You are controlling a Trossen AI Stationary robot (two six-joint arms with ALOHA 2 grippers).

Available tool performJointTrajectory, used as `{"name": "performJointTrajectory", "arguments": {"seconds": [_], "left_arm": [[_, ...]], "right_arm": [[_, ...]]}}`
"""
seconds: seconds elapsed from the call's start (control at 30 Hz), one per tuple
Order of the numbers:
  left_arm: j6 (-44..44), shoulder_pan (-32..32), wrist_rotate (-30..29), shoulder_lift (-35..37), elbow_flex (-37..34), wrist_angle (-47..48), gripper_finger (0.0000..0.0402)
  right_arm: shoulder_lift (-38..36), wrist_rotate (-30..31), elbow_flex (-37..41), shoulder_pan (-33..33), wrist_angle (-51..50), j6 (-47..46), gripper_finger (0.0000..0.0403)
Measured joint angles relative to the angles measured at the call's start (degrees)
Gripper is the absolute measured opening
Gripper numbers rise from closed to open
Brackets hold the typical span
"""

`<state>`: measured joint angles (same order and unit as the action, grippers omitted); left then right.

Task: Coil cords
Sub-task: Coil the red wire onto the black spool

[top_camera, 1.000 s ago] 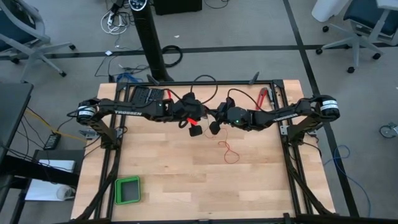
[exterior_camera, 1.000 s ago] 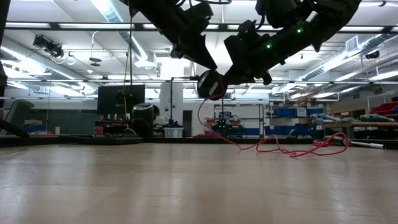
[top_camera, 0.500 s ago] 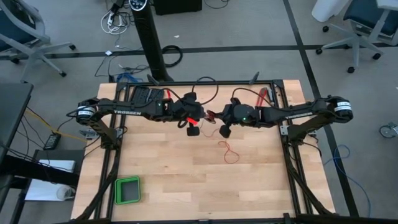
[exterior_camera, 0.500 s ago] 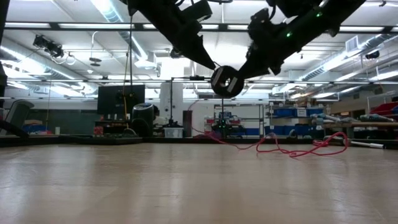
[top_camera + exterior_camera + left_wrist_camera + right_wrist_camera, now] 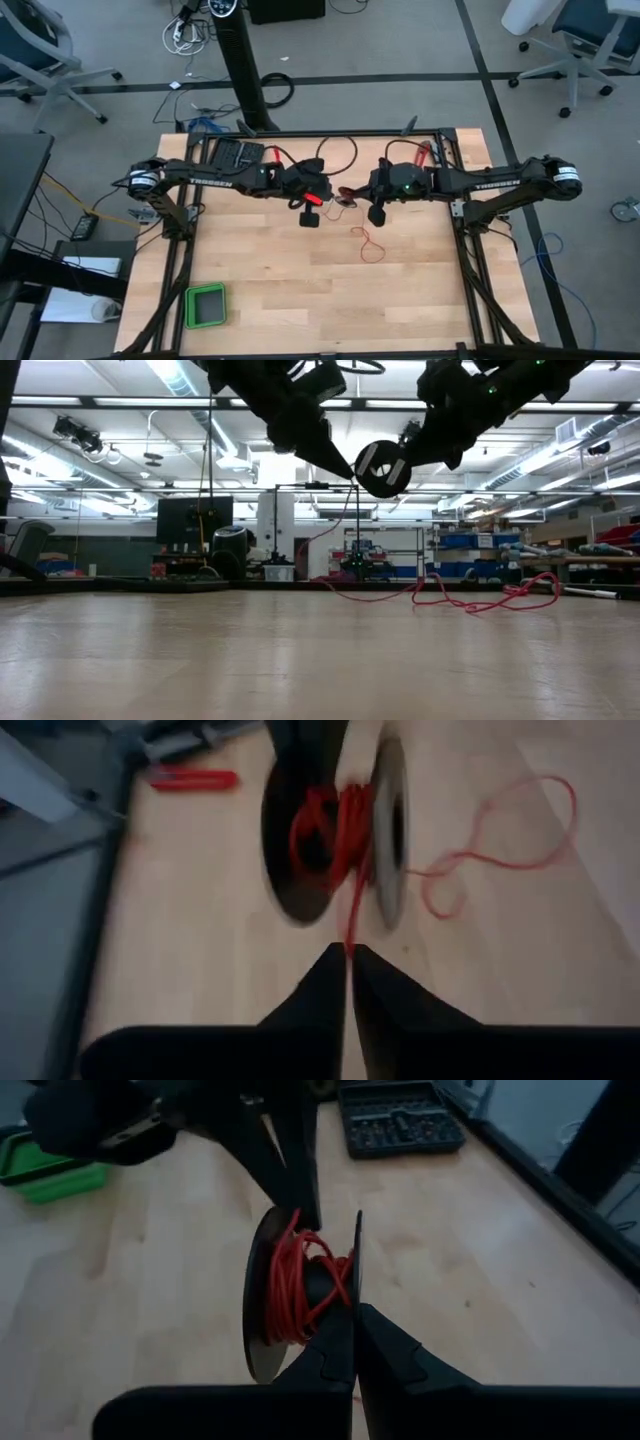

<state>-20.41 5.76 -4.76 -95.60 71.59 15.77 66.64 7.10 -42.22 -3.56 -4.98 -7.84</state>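
Red cord [image 5: 340, 830] on spool [image 5: 385, 830] motion-blurred in left wrist view. Spool hub hidden under windings. Both arms cut off by top edge in low view.

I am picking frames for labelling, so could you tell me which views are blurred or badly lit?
Left wrist view: the spool and red cord are soft, smeared by motion. Right wrist view: the spool is sharper, the fingers dark. Low view: both arms are silhouettes against bright ceiling lights. High view: even light.

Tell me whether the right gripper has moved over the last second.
Yes. In the high view the right gripper shifted toward the table's right edge, away from the green tray.
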Motion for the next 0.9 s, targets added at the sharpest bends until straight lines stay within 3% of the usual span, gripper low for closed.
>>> {"name": "performJointTrajectory", "arguments": {"seconds": [0.17, 0.37, 0.9], "left_arm": [[5.0, -0.6, 0.8, -2.9, -0.2, 0.8, 0.0109], [12.0, -0.5, -1.0, -3.2, -0.2, 3.8, 0.0191], [19.1, -0.6, -2.3, -2.8, -4.5, -7.8, 0.0182]], "right_arm": [[-0.3, -0.9, 0.0, 0.0, -1.5, -0.7, 0.0001], [-3.0, 4.1, 0.0, -0.6, -6.7, -1.0, 0.0001], [-4.0, 6.5, 0.0, -1.5, -6.0, -4.2, 0.0001]]}}
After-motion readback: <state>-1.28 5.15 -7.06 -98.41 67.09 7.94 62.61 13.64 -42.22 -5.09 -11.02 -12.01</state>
